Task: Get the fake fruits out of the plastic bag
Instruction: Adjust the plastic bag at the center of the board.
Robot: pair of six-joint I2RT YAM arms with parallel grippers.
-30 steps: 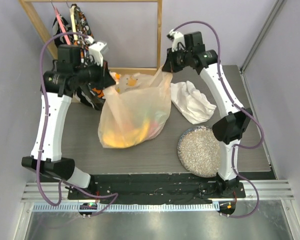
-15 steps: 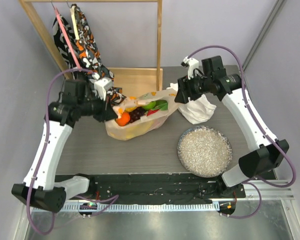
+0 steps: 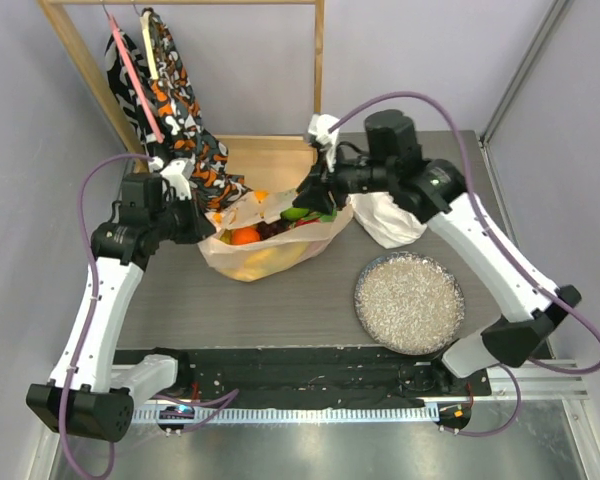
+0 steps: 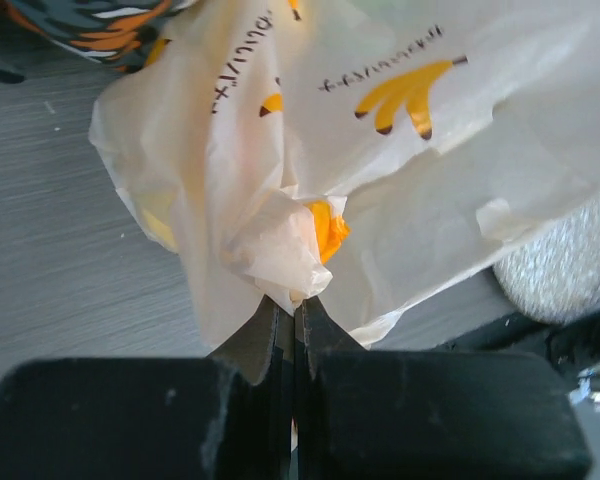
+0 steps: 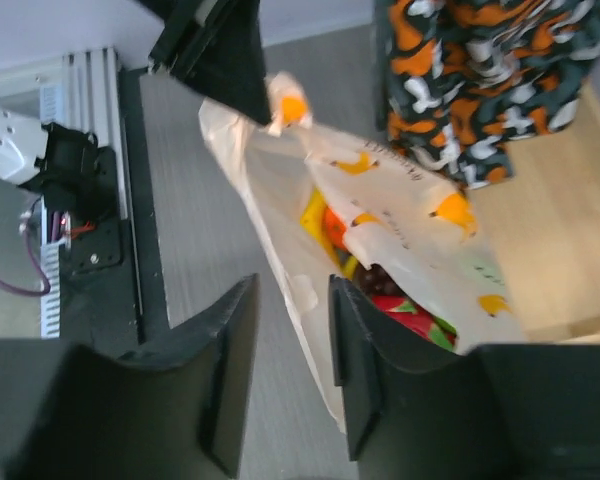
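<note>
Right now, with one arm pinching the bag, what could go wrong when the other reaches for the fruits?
The left gripper pinches only a thin fold of the plastic bag; it may slip and the mouth collapse. The right gripper, open at the mouth, could close on loose film instead of the fake fruits.

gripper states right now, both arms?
Left gripper: closed on the plastic bag.
Right gripper: open, holding nothing.
</note>
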